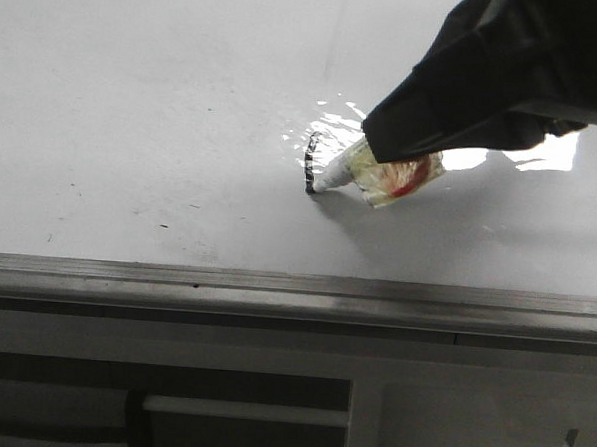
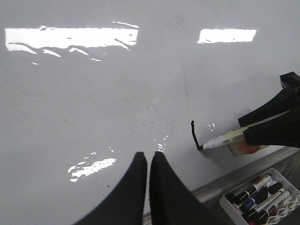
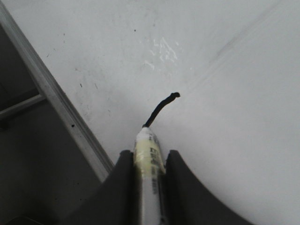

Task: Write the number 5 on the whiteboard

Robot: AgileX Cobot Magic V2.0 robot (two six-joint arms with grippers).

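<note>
Front view first: the right arm's black gripper point(image 1: 402, 154) came in from the upper right, clamped on a white-tipped marker wrapped in yellowish tape with a red patch point(image 1: 376, 175). The marker's tip was touching the big glossy white whiteboard with the grey aluminium edge strip point(image 1: 133, 125), right at the lower end of a short black curved marker stroke point(image 1: 311, 162), which was all there was of the number 5. That stroke sat about mid-board, just beside some glare patches.

Left wrist view: the left arm's black gripper point(image 2: 148, 161) hovered over the board with its fingers pressed together, nothing between them. The stroke point(image 2: 194, 136) was off to one side, with the marker point(image 2: 225, 139) on its end. A white tray of markers with dark caps point(image 2: 260, 199) sat past the board's edge.

Right wrist view: both black fingers point(image 3: 176, 173) squeezed the marker barrel point(image 3: 149, 164), its tip meeting the stroke point(image 3: 161, 108), near the board's metal edge.
</note>
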